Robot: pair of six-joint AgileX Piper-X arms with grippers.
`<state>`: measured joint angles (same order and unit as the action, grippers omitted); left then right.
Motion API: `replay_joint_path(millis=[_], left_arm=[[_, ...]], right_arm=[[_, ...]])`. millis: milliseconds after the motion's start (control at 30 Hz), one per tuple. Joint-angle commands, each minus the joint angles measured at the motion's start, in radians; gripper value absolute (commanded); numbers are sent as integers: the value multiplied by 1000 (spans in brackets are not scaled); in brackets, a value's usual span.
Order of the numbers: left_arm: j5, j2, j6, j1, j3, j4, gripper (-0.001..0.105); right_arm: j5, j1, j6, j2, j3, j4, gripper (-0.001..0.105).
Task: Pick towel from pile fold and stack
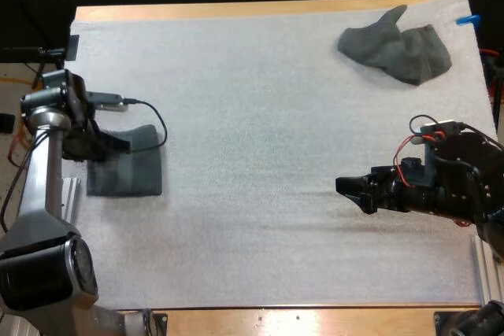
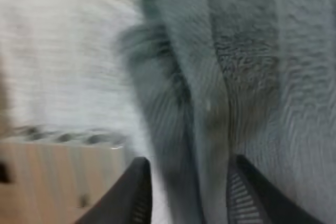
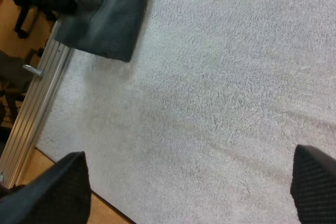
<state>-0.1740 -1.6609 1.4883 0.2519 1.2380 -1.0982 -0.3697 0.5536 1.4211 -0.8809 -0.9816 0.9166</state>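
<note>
A folded dark grey-green towel (image 1: 126,167) lies flat near the mat's left edge, also seen in the right wrist view as the folded towel (image 3: 107,19). My left gripper (image 1: 102,149) hovers at its upper left corner. In the left wrist view the left gripper (image 2: 189,198) is open, its fingers standing either side of a raised fold of the towel (image 2: 236,66). A crumpled towel (image 1: 398,51) sits at the far right of the mat. My right gripper (image 1: 352,192) is open over bare mat at the right, and the right gripper (image 3: 189,192) holds nothing.
An aluminium rail (image 1: 71,194) runs along the mat's left edge beside the folded towel, with the floor and equipment beyond it. The white mat (image 1: 260,155) stretches wide between the two arms.
</note>
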Motion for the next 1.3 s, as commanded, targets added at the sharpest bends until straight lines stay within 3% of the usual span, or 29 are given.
replay_joint_path(millis=[0,267,433,500,833,1033,1167,1267], left_arm=[[-35,11,-5,-3,30,-27,34],[-9,83,16,-3,83,-53,34],[206,208,57,-15,83,-52,34],[236,257,57,-36,83,-49,34],[238,469,17,-198,83,-86,35],[277,538,69,-313,83,-166,59],[276,567,109,-381,83,-215,63],[272,591,171,-431,83,-254,62]], right_arm=[[-11,-2,3,1,-1,-8,75],[-11,-2,3,1,-1,-8,75],[-11,-2,3,1,-1,-47,75],[-11,-2,3,1,-1,-68,75],[1,-2,19,1,-1,-88,75],[112,-4,95,1,-1,-94,75],[156,-38,139,1,-1,-70,75],[175,-127,176,1,-1,-41,75]])
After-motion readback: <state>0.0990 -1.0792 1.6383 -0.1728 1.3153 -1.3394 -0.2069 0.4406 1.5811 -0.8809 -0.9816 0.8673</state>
